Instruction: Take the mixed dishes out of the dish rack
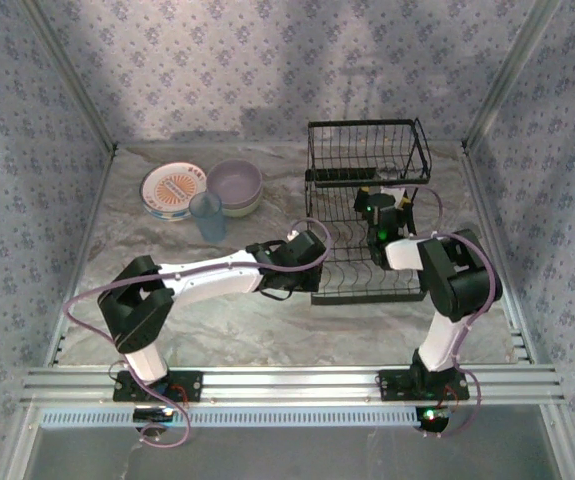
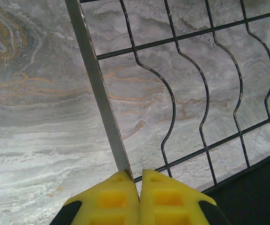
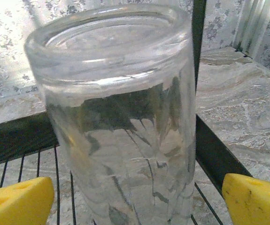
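Currently, step in hand: removal of the clear glass from the dish rack; judged to be late in the unloading
Right gripper: jaws wide apart, one yellow finger on either side of the glass, nothing gripped
Left gripper: jaws pressed together on the rack's flat edge bar, apparently bracing the rack
Glass position: upside down on the rack's wire floor, near its right side wall
Unloaded dishes: orange-patterned plate, lavender bowl and blue cup, grouped on the table left of the rack
Next move: close the right jaws squarely on the glass wall, then lift straight up clear of the wires
Writing: none legible
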Controlling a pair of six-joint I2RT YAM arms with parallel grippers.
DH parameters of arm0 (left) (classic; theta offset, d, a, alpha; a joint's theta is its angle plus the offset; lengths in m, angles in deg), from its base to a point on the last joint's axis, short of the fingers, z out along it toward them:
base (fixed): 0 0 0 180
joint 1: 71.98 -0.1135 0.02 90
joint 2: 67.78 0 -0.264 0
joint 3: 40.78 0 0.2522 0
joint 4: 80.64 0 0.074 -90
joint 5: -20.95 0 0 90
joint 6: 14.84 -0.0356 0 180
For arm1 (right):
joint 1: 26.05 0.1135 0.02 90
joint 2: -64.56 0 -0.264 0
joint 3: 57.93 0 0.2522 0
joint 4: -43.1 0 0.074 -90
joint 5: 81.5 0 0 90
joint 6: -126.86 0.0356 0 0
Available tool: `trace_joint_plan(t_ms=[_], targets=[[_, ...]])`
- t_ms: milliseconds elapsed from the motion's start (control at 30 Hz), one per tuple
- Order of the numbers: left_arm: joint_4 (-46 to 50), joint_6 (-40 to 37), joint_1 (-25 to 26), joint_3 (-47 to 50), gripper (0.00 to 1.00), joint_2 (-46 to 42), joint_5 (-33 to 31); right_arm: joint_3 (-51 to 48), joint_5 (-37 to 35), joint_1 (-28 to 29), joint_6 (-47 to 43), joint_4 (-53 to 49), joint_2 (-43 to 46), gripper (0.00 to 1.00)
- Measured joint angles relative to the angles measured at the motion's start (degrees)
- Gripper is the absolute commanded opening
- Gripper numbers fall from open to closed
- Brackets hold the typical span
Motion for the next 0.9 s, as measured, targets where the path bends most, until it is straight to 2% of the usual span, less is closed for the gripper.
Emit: trace_joint_plan(t_ms=[367, 567, 900], targets=[[-0.46, 0.0, 0.0, 0.11, 0.0, -0.5, 0.02, 2.32, -3.98, 0.24, 1.75, -1.64, -1.55, 0.87], [-0.85, 0.0, 0.0, 0.24, 0.0, -0.5, 0.04, 3.26, -6.54, 0.33, 1.88, -1.6, -2.71, 0.73], [0.92, -0.07, 0.0, 0.52, 0.0, -0.5, 0.04, 2.73, -6.97, 0.22, 1.81, 0.85, -3.8, 0.57]])
